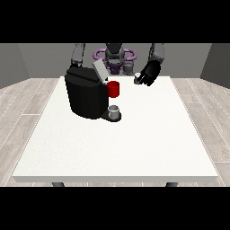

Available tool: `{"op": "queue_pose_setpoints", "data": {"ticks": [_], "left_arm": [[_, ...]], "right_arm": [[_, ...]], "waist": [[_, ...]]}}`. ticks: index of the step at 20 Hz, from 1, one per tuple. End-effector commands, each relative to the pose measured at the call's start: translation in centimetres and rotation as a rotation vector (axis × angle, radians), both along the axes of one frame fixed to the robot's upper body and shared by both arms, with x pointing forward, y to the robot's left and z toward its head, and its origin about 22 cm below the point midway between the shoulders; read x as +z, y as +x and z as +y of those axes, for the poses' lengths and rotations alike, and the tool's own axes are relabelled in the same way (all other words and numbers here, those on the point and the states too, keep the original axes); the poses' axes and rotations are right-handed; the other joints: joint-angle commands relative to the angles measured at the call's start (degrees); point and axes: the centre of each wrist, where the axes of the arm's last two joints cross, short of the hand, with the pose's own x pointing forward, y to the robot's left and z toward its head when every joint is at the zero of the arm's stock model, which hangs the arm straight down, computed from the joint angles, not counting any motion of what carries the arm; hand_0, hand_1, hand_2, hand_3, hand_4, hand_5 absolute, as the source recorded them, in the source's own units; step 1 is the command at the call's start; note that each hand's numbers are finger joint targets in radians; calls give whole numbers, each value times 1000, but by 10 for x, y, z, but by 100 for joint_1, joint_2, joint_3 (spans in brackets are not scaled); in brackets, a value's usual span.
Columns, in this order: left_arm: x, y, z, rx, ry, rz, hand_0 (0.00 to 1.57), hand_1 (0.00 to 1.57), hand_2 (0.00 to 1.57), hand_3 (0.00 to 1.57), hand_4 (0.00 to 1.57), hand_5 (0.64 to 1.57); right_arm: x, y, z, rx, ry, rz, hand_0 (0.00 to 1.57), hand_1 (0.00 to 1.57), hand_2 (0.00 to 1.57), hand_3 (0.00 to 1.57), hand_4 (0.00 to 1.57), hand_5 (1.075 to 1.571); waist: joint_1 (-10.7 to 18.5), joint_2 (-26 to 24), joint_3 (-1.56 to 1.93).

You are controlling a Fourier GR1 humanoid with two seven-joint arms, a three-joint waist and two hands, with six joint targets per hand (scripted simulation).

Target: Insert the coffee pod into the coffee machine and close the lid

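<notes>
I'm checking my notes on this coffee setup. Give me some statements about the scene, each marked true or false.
1. The coffee machine has its lid raised. True.
2. The hand at the view's right rests on the lid. False: it is apart from the machine, holding a small white coffee pod.
3. A grey cup stands at the machine's base. True.
4. The red part lies flat on the white table. False: it is on the machine's front.

Large white rectangular table (134, 148) carrying, at its far left, a bulky black coffee machine (86, 95) with a small grey cup (114, 111) on its drip base.
</notes>
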Motion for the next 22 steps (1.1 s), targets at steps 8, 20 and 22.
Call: {"op": "queue_pose_setpoints", "data": {"ticks": [8,20,22], "left_arm": [[36,12,-38,-58,-19,-52,1340,1340,1372,1351,562,1571],[149,30,12,94,-115,-130,1174,1174,1254,1266,479,1571],[150,31,0,82,-78,-142,1203,1203,1267,1262,487,1571]], "right_arm": [[7,6,23,39,15,-36,0,0,0,0,0,1571],[51,15,26,147,36,-156,0,0,0,0,0,1571],[59,23,21,126,31,-187,0,0,0,0,0,1571]], "waist": [[-250,-70,-3],[-1161,306,-5],[-1006,449,-3]]}}
